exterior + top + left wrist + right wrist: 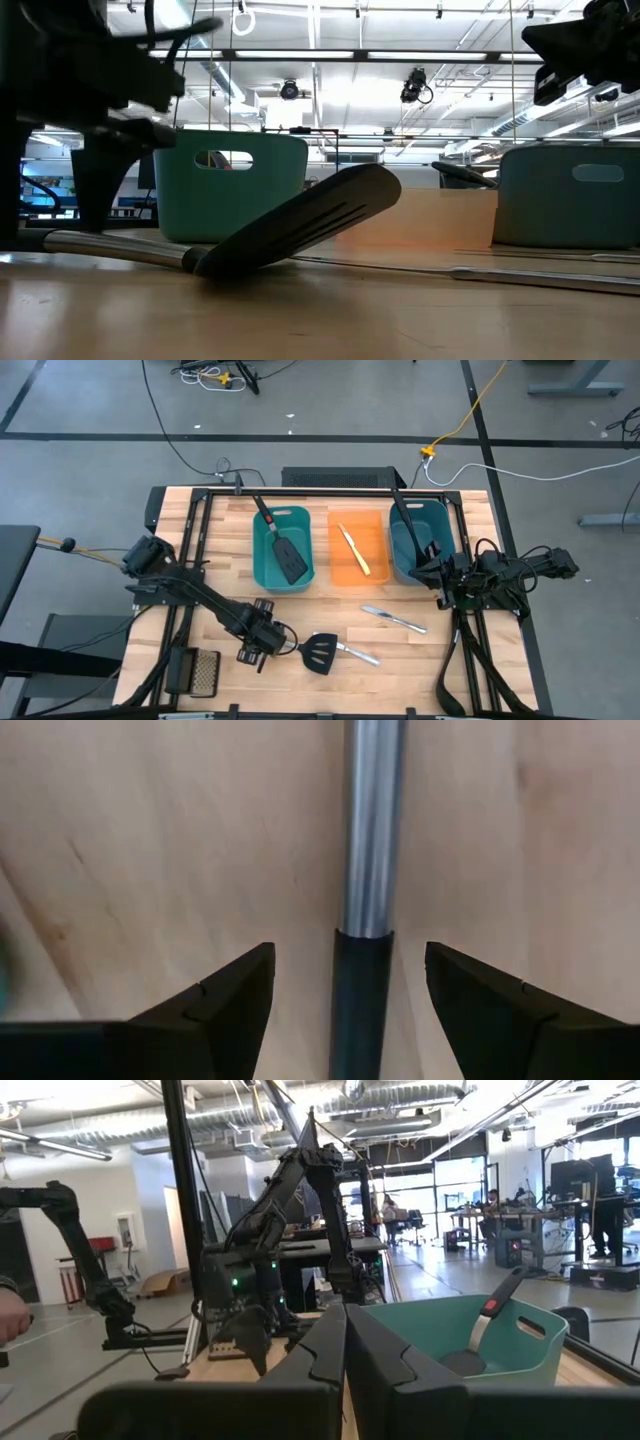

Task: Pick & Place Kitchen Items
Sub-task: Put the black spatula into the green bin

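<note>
Left gripper (272, 644) is held low over the front of the table (420, 670), at the end of a black slotted spatula (335, 651) that lies flat on the wood. In the left wrist view the fingers (215, 1010) are seen spread apart, one on each side of the spatula's shaft (366, 920), where silver metal meets black; no contact with the shaft is visible. In the low view the spatula's blade (310, 225) is seen tilted up off the wood, the handle running along the tabletop.

Right gripper (440, 575) is positioned at the right side of the table, beside the right-hand teal bin (405, 545). In the right wrist view its fingers (320, 1350) are seen pressed together, with nothing between them.

A second black slotted spatula (285, 550) is found in the left teal bin (265, 575), its handle leaning out over the far rim. A small yellow-handled knife (352, 549) lies in the orange bin (375, 520) between the two teal ones. A long black utensil (408, 525) rests in the right teal bin; its type cannot be told. A silver table knife (394, 619) lies on bare wood in front of the bins, well apart from the spatula at the left gripper. A small mesh grater (204, 671) is noted at the front left corner.
</note>
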`<state>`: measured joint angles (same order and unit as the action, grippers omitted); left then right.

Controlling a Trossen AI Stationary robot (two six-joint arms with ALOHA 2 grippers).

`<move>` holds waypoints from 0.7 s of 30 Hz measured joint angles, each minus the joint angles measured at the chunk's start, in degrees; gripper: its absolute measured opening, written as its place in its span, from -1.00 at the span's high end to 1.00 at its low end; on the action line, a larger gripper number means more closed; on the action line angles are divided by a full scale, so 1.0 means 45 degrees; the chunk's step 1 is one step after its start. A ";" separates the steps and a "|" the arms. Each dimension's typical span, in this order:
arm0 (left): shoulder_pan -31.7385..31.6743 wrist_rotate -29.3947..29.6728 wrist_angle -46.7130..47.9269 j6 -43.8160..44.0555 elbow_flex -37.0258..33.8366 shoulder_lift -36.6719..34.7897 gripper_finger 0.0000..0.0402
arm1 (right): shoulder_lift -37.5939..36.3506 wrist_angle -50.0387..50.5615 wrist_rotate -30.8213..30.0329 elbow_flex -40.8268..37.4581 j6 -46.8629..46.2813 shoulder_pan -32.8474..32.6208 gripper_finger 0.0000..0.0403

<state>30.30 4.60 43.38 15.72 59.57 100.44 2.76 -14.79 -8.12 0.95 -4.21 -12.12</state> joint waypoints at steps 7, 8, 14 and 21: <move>-0.0005 -0.0225 0.0028 -0.0300 0.0063 0.0761 -0.31 | 0.0000 0.0015 0.0000 0.0000 0.0000 0.0003 0.93; -0.0005 -0.0235 0.0033 -0.0300 0.0063 0.0811 -0.31 | 0.0000 0.0019 0.0005 0.0000 0.0000 0.0000 0.93; -0.0005 -0.0350 0.0044 -0.0304 0.0047 0.0894 -0.11 | 0.0000 0.0015 0.0000 0.0000 0.0024 0.0003 0.93; -0.0010 -0.0195 0.0059 -0.0329 0.0024 0.0908 0.48 | 0.0000 0.0015 0.0000 0.0000 0.0029 0.0002 0.93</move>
<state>30.26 3.72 43.65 14.24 59.68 104.53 2.76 -14.72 -8.12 0.95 -4.08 -12.11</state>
